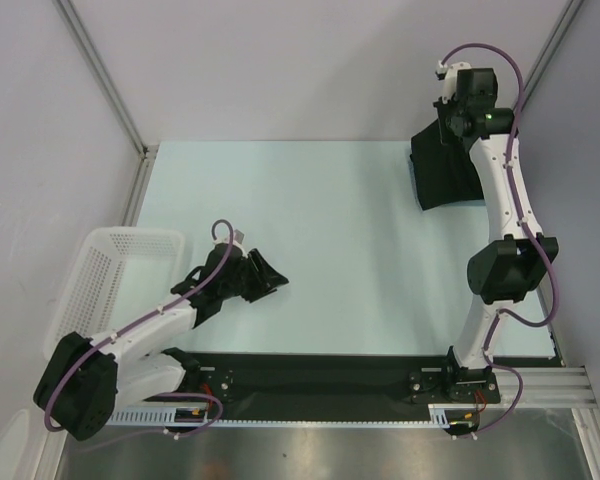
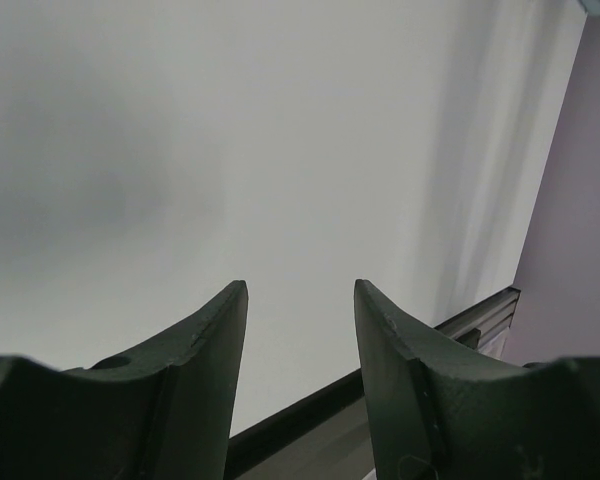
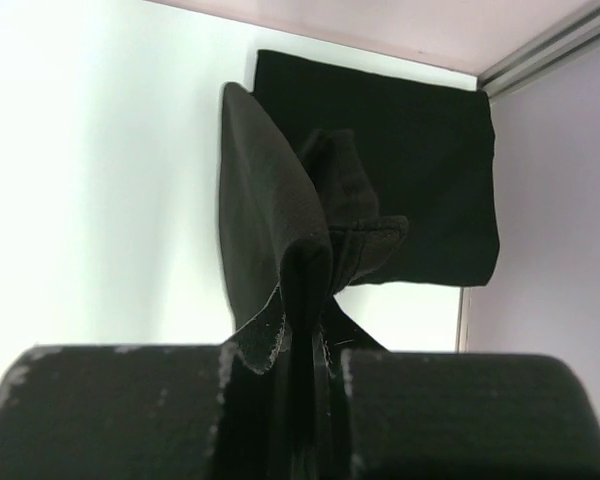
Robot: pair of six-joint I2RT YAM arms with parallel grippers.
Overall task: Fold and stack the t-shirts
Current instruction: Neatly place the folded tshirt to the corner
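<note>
Since the black t-shirt [image 3: 270,230] hangs bunched from a pinch on its edge, the step in hand looks like setting it down at the far right corner of the worktop [image 1: 330,220]. It should go best if the cloth is lowered slowly and drawn flat rather than dropped in a heap. Just beyond the held fold lies a flat black rectangle of cloth [image 3: 420,170]. Whether that is the lower part of the same shirt or a second, folded one I cannot tell. If it is a finished shirt, the held cloth should land square on it, edges matched, for a neat stack.

The right pincer [image 3: 305,345] is nearly closed, clamped on the shirt's fabric and raised above the surface. The left pincer [image 2: 300,300] stands partly open with nothing between its fingers. It sits low over bare worktop at the near left, well apart from the shirt.

Room is tight on the right. The worktop's far and right edges, with the metal frame rail [image 3: 540,45] and the walls [image 1: 280,60], lie just beside the dark cloth. Any pull to spread it should therefore run toward the middle and the near side, where the surface is open. The white basket [image 1: 120,270] sits at the left edge beside the left arm [image 1: 140,340], well away from this work.
</note>
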